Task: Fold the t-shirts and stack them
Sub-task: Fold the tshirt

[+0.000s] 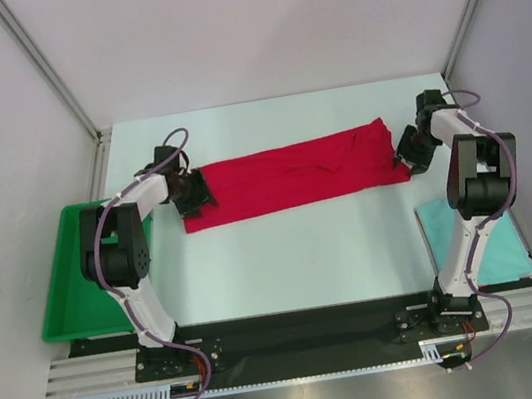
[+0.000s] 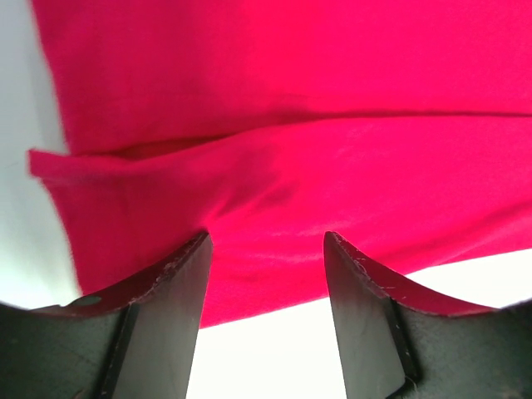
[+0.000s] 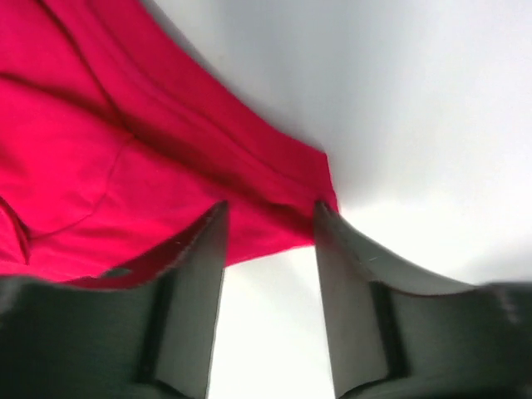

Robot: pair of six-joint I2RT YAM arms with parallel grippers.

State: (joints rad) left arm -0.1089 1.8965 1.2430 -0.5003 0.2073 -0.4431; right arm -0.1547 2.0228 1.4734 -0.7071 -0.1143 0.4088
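White walls and pale tabletop point(image 1: 298, 275): enclosed work cell, two arms mounted at the near edge.

Item 1, red t-shirt point(image 1: 283, 179): laid flat as a long narrow band, spanning the gap between the two hands, one end at each.

Item 2, green tray point(image 1: 66, 292): outboard of the left hand, well apart from it, back toward its arm's base.

Item 3, teal t-shirt point(image 1: 501, 243): folded rectangle, behind the right hand, beside its arm's base.

Item 4, left hand point(image 1: 192, 193): at the band's end, fingers point(image 2: 179, 291) apart, cloth edge lying just ahead of and between them, not clamped.

Item 5, right hand point(image 1: 405, 157): at the opposite end, fingers apart, a corner of the red t-shirt at their tips, not clamped.

Step in hand, as judged: folding the red t-shirt, lengthwise folds done. Next move likely calls for both hands to pinch their ends and bring one over the other, then stack with the teal t-shirt.

View notes: overhead alone shows the tray, the teal t-shirt and the whole band; wrist views alone show the finger gaps and the layered fold edges.
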